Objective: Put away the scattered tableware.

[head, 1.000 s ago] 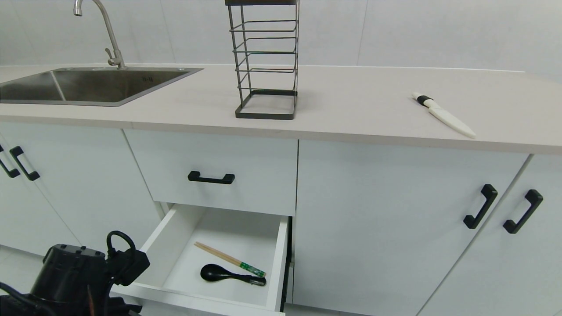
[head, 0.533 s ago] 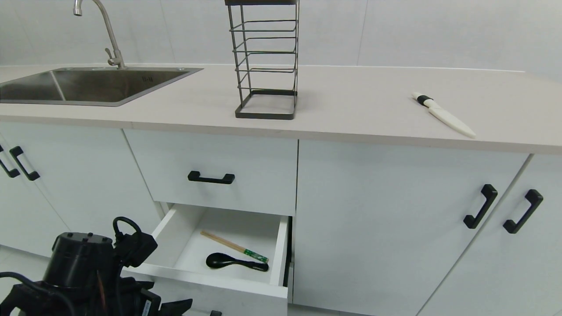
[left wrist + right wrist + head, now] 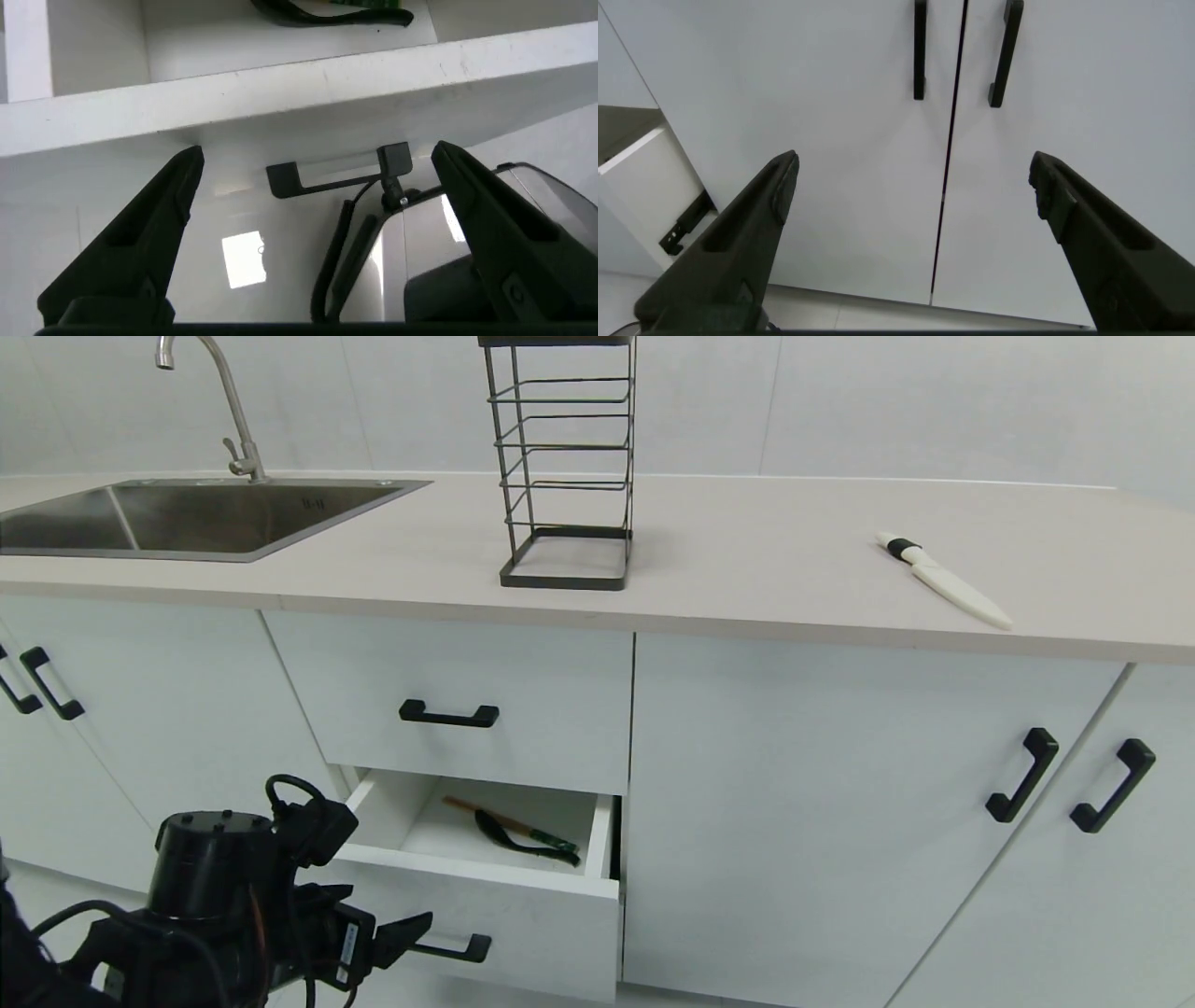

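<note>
Over on the left, a steel sink (image 3: pixel 187 518) is set into the pale counter (image 3: pixel 747 551), with a curved tap (image 3: pixel 224 401) behind it. Below, in front of the white cabinets, the left gripper (image 3: pixel 318 159) sits low before the bottom drawer (image 3: pixel 523 915). Its fingers (image 3: pixel 140 243) are spread wide apart and hold nothing. In the left wrist view the drawer's black handle (image 3: pixel 336 173) lies between them, a little farther on. Whether a fingertip touches the drawer front cannot be told.

That drawer stands partly open. Inside, toward its right side, lie a pair of wooden chopsticks (image 3: pixel 509 821) and a black spoon (image 3: pixel 518 838), close together, the spoon just nearer the front. The drawer above it is closed, its handle (image 3: pixel 448 714) level.

On the counter above the drawers, a tall black wire rack (image 3: pixel 565 467) stands upright near the front edge. Well to its right, a white knife (image 3: pixel 943 581) with a dark band on its handle lies flat on the counter, slanted, its blade pointing toward the front edge.

Farther right, below the counter, two closed cabinet doors carry black handles (image 3: pixel 1022 775). The right gripper (image 3: pixel 915 168) faces a pair of closed doors, its fingers (image 3: pixel 738 243) wide apart and empty.
</note>
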Robot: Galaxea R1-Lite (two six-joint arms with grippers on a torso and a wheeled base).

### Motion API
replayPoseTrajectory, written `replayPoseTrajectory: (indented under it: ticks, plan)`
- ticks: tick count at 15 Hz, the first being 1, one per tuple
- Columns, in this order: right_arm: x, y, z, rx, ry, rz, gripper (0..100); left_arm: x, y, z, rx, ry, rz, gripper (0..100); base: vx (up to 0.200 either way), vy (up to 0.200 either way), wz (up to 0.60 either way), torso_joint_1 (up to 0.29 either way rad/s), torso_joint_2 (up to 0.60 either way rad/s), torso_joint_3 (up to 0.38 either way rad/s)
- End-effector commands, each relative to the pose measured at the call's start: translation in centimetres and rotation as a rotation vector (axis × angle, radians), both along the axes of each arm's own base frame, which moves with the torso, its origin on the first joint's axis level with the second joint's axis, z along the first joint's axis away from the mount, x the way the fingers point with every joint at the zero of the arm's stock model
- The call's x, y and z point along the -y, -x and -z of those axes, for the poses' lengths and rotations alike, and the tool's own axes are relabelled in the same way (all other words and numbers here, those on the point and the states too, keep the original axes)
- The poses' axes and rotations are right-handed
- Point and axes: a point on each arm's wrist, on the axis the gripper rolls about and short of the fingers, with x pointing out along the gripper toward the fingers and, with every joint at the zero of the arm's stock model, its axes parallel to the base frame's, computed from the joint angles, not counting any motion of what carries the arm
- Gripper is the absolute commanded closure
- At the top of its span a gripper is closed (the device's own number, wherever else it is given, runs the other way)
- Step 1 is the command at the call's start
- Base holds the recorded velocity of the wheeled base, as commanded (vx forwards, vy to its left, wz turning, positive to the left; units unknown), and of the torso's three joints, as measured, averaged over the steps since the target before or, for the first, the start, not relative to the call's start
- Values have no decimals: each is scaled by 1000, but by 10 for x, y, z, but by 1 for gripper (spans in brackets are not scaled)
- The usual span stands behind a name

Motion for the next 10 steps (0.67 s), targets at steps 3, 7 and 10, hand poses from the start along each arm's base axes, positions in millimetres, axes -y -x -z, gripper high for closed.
replayPoseTrajectory:
  ticks: [3,7,10]
  plan:
    - [0,0,0,-1,0,0,0,3,-21,19,43,15,-16,0,0,0,0,0,0,0]
    - [0,0,0,-1,0,1,0,1,-30,25,68,26,-39,0,0,0,0,0,0,0]
    - [0,0,0,-1,0,0,0,-2,-48,25,169,55,-63,0,0,0,0,0,0,0]
